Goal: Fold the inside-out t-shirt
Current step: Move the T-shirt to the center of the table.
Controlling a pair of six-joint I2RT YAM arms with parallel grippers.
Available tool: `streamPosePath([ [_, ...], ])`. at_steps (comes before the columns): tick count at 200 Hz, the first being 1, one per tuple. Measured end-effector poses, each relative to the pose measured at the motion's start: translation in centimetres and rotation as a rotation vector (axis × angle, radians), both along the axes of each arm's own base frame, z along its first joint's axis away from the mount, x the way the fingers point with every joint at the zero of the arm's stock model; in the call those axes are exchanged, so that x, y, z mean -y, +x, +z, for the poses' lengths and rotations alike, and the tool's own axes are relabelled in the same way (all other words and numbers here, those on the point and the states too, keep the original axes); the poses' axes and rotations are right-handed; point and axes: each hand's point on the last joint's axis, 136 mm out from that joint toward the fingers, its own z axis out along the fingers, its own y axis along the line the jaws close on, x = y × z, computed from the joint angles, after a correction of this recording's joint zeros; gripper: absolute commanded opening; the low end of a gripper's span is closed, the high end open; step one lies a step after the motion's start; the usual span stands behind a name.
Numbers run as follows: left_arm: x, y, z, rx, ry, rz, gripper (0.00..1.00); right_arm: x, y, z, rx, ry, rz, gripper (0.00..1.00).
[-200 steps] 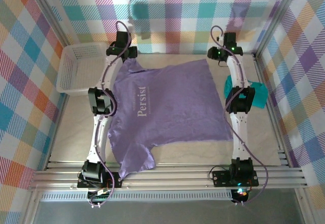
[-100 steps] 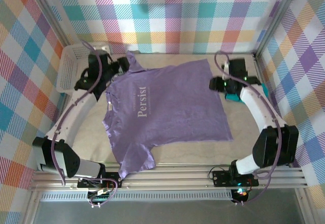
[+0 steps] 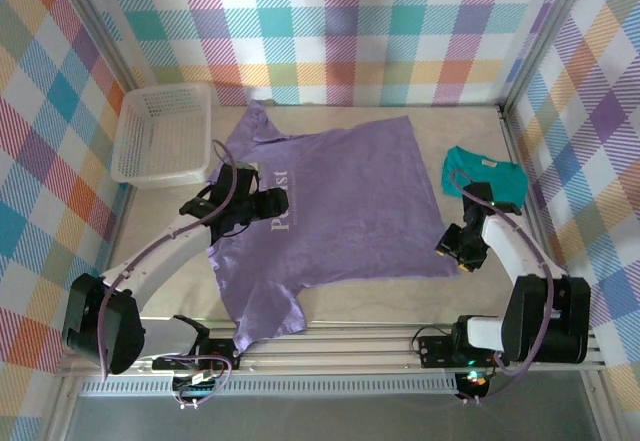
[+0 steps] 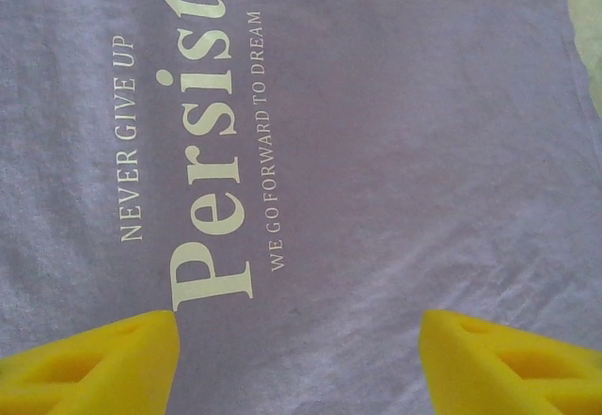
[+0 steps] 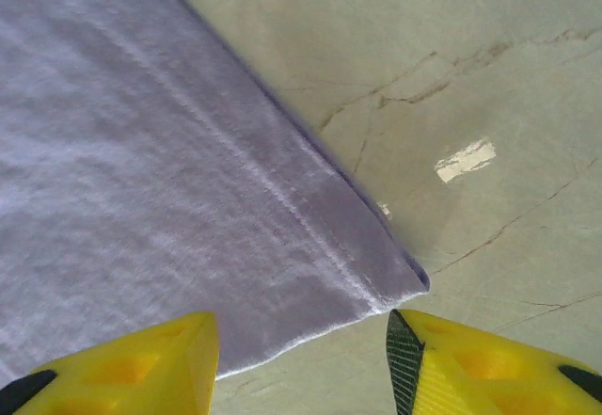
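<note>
Top view, from the bottom of the frame upward: the lavender t-shirt (image 3: 340,201) lies spread flat on the table (image 3: 380,296). One sleeve hangs toward lower centre-left near the rail, and the body fills mid-frame.

R gripper (image 3: 452,246) sits lower right, at the shirt's lower-right hem corner. In the R wrist view the R gripper (image 5: 301,340) has its yellow fingers apart w/ nothing btwn them. The shirt's (image 5: 141,151) hem corner lies flat just ahead of the gap. A pale tape scrap (image 5: 466,159) sits on bare table (image 5: 470,57) at right.

L gripper (image 3: 275,204) is left of centre, over the shirt's chest. In the L wrist view the L gripper (image 4: 301,340) is spread wide at the bottom corners, gripping nothing. Cloth (image 4: 395,151) covers the frame, w/ the white "Persist" print (image 4: 202,151) running sideways at left.

Farther up, a teal t-shirt (image 3: 495,176) lies at right, apart from the lavender one. A white basket (image 3: 130,141) is upper left, near the shirt's upper sleeve.
</note>
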Motion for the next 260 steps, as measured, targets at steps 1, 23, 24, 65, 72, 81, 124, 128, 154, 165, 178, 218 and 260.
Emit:
streamPosePath([
  [1,0.0,0.0,0.0,0.000,0.000,0.000,0.68,0.0,0.0,-0.1,-0.003,0.001,-0.002,0.50],
  [23,0.2,0.2,-0.1,-0.007,0.000,-0.003,0.68,0.0,-1.1,-2.1,-0.083,0.003,-0.032,0.50],
  [24,0.2,0.3,-0.1,-0.007,0.000,-0.003,0.68,0.0,-1.1,-2.1,-0.086,0.002,-0.033,0.49],
  [65,0.8,0.8,-1.1,-0.042,0.002,-0.016,0.69,0.1,-1.4,-3.8,-0.131,-0.004,-0.053,0.40],
  [72,0.8,0.8,-1.2,-0.047,0.004,-0.017,0.69,0.2,-1.5,-4.0,-0.135,-0.007,-0.055,0.36],
  [81,0.7,0.7,-1.4,-0.055,0.008,-0.016,0.69,0.2,-1.5,-4.0,-0.135,-0.008,-0.054,0.30],
  [124,0.0,-1.3,-3.0,-0.149,0.056,-0.021,0.69,0.0,-0.4,-3.8,-0.103,0.008,-0.035,0.05],
  [128,-0.1,-1.6,-3.2,-0.162,0.062,-0.021,0.69,-0.1,-0.1,-3.7,-0.090,0.013,-0.026,0.04],
  [154,-1.5,-4.0,-4.6,-0.243,0.111,-0.010,0.69,-0.8,3.7,-1.9,0.035,0.056,-0.006,0.00],
  [165,-2.2,-5.3,-5.5,-0.286,0.130,-0.004,0.69,-1.1,5.9,-0.6,0.102,0.074,0.002,0.00],
  [178,-3.0,-7.0,-6.4,-0.336,0.147,0.002,0.69,-1.3,8.8,1.2,0.184,0.087,0.020,0.00],
  [218,-3.1,-8.7,-9.4,-0.450,0.161,-0.001,0.69,-1.3,15.0,3.6,0.315,0.085,0.078,0.00],
  [260,-1.2,-5.0,-12.6,-0.478,0.162,-0.004,0.68,0.7,17.7,3.6,0.330,0.051,0.091,0.00],
])
